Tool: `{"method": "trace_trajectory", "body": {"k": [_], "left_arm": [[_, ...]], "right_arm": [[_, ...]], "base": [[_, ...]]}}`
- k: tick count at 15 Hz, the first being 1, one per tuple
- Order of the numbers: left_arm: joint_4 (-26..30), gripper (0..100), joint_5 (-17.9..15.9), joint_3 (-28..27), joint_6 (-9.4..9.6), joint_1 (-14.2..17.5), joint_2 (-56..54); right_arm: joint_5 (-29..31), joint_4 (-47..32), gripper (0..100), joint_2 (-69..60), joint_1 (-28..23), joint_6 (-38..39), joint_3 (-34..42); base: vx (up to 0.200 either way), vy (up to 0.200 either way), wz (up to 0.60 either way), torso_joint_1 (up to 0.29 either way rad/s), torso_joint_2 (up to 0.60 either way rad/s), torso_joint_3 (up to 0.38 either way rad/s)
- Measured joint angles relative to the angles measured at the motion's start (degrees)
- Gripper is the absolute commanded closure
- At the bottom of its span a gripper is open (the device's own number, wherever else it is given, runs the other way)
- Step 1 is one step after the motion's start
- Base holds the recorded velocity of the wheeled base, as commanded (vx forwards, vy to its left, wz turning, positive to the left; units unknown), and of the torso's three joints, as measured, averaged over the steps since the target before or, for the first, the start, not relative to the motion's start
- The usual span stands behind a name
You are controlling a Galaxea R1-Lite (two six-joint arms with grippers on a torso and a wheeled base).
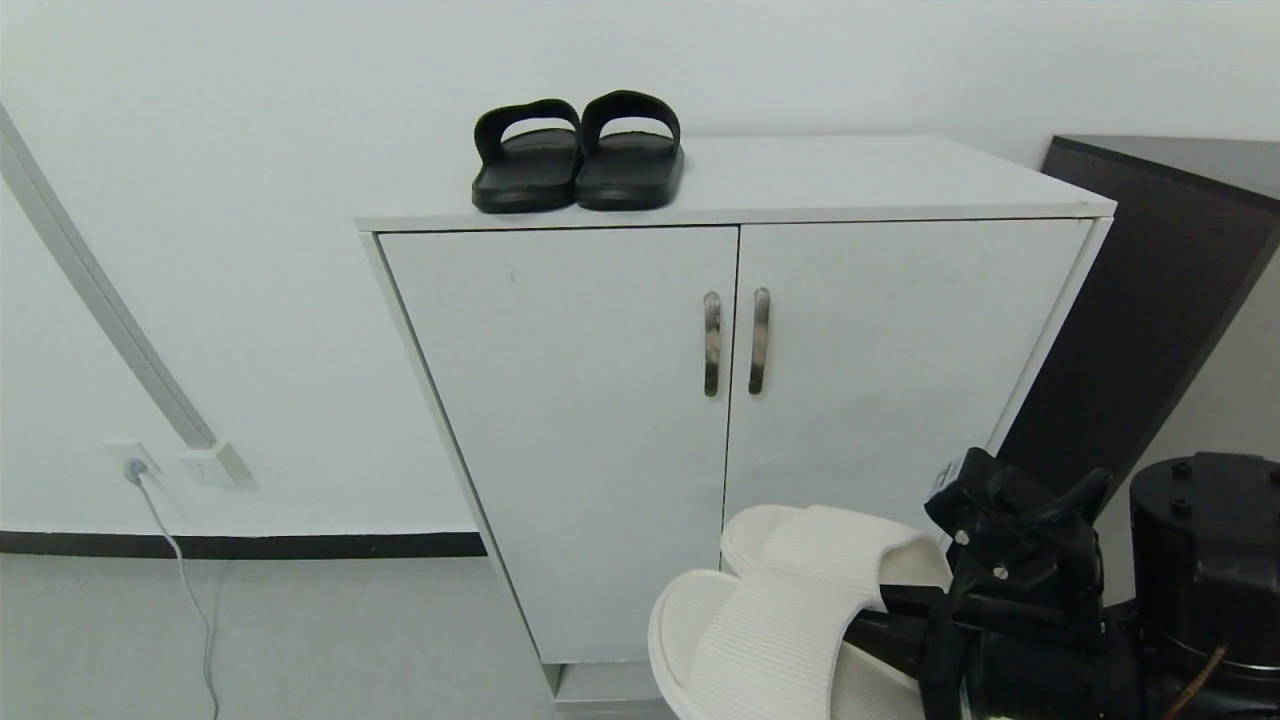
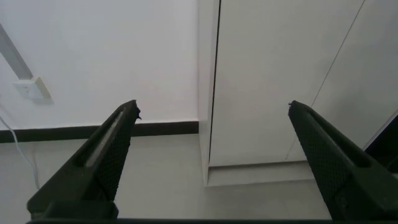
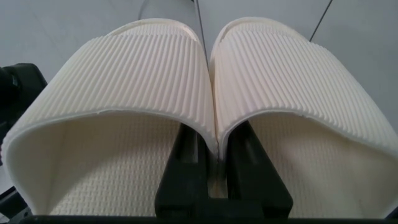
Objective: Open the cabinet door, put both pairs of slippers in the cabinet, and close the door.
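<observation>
A white cabinet [image 1: 900,180] stands against the wall with both doors shut, the left door [image 1: 560,420] and right door [image 1: 880,360] meeting at two metal handles [image 1: 711,343]. A pair of black slippers [image 1: 578,155] sits on its top, towards the left. Low in front of the right door, my right gripper [image 1: 905,605] is shut on a pair of white ribbed slippers [image 1: 790,610]. In the right wrist view its fingers [image 3: 186,162] pinch the touching inner walls of the white slippers [image 3: 205,93]. My left gripper [image 2: 213,107] is open and holds nothing, facing the cabinet's [image 2: 273,81] lower left corner.
A dark piece of furniture [image 1: 1150,300] stands close to the cabinet's right side. A wall socket with a cable [image 1: 135,465] and a slanted conduit are on the wall at the left. Bare floor [image 1: 330,640] lies left of the cabinet.
</observation>
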State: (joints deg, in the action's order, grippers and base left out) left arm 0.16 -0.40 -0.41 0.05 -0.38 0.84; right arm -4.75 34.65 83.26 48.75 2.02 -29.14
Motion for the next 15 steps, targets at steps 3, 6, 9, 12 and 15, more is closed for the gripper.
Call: {"method": "trace_trajectory", "body": {"k": [3,6,9,12,15], "left_arm": [[0.3,0,-0.4,-5.0,-2.8,0.0,2.2],[-0.3,0,-6.0,-14.1,-5.22,-0.2,11.3],[-8.9,0,-17.1,-17.2,-5.73,-0.3,23.9],[-18.6,0,-25.6,-18.5,-5.62,-1.0,34.4],[-21.6,0,-26.2,-20.2,-5.06,-7.0,41.9]], "right_arm": [[-0.1,0.0,100,0.2,0.0,-0.1,0.3],[-0.2,0.0,100,0.3,0.0,-1.5,0.5],[-0.5,0.0,100,0.3,0.0,-1.6,0.7],[-0.6,0.0,100,0.3,0.1,-1.6,0.8],[-0.7,0.0,100,0.4,0.4,-1.7,0.8]], "base": [[0.0,0.0,0.0,-0.01,0.07,0.052],[0.0,0.0,0.0,0.0,0.0,0.0],[0.0,0.0,0.0,0.0,0.0,0.0],[0.0,0.0,0.0,0.0,0.0,0.0],[0.0,0.0,0.0,0.0,0.0,0.0]]}}
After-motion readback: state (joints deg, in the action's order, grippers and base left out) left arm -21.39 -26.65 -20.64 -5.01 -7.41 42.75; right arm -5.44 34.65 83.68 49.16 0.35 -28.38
